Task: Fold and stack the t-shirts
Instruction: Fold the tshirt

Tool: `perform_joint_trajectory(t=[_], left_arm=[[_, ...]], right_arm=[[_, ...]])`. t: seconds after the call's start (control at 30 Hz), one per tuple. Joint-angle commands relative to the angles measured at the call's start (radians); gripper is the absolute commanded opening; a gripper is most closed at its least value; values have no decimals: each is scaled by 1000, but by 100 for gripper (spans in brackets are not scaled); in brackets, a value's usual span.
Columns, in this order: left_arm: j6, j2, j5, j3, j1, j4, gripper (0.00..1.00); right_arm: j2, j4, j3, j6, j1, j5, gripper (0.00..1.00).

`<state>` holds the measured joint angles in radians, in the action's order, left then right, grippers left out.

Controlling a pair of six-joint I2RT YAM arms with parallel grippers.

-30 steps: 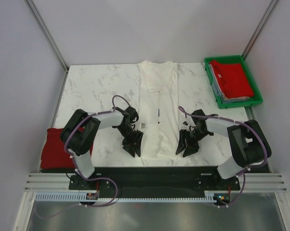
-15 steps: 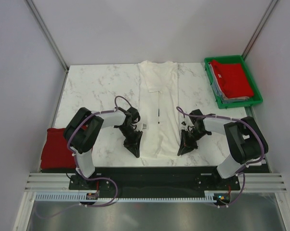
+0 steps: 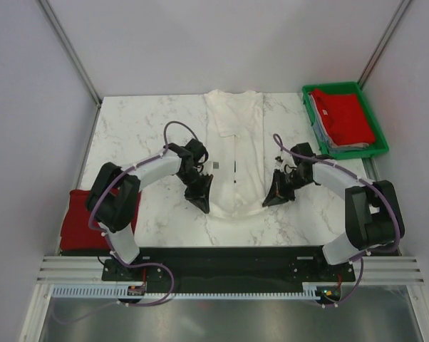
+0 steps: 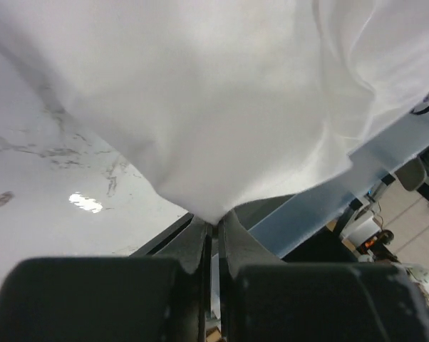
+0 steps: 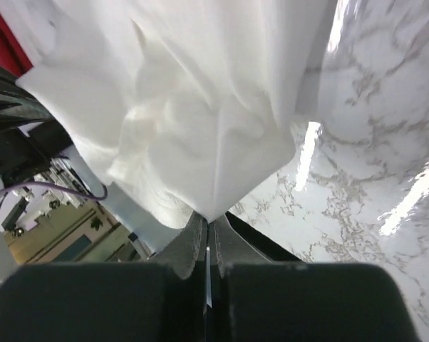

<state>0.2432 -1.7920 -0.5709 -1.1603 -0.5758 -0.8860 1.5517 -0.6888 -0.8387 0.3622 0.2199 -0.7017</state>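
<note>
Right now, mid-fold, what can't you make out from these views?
- Top view: print on the white t-shirt, too small to read.
- Top view: left red t-shirt, partly behind the left arm.
- Top view: garments under the red t-shirt in the green tray, only edges show.
- Wrist views: how much cloth sits between the fingers, hidden by the fingers themselves.

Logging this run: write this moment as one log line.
stage: hem gripped | left gripper: shut on white t-shirt hem, left corner | right gripper: shut on same hem, right corner
</note>
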Motion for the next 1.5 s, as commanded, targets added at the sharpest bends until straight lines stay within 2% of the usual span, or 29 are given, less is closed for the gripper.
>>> perform_joint_trajectory(t=[0.0, 0.2, 0.33, 0.53, 0.83, 1.13, 1.33, 1.37, 1.4, 1.43, 1.47], left_arm=[[-53, 57, 83, -96, 34, -40, 2], [-97, -41, 169, -312, 63, -47, 2], [-119, -144, 241, -490, 67, -48, 2], [-145, -288, 321, -662, 91, -48, 2], [-148, -397, 387, -762, 122, -38, 2], [-171, -484, 437, -887, 137, -25, 2], [-173, -512, 470, -914, 137, -18, 2], [-173, -514, 476, -914, 137, -19, 8], [-173, -506, 502, -911, 137, -21, 33], [-171, -495, 520, -906, 137, -22, 45], [-171, -480, 540, -901, 137, -21, 48]], right_arm=[[-22, -23, -111, -32, -53, -24, 0], [76, 35, -292, -9, -103, -15, 0], [201, 84, -414, -5, -120, 1, 0], [378, 104, -618, -37, -139, 27, 0], [537, 144, -758, -32, -143, 41, 0], [622, 166, -864, -31, -140, 50, 0], [673, 182, -927, -34, -126, 54, 1], [674, 184, -939, -35, -123, 51, 5], [670, 184, -945, -35, -120, 53, 23], [660, 186, -947, -39, -119, 54, 32], [651, 184, -945, -43, -125, 56, 40]])
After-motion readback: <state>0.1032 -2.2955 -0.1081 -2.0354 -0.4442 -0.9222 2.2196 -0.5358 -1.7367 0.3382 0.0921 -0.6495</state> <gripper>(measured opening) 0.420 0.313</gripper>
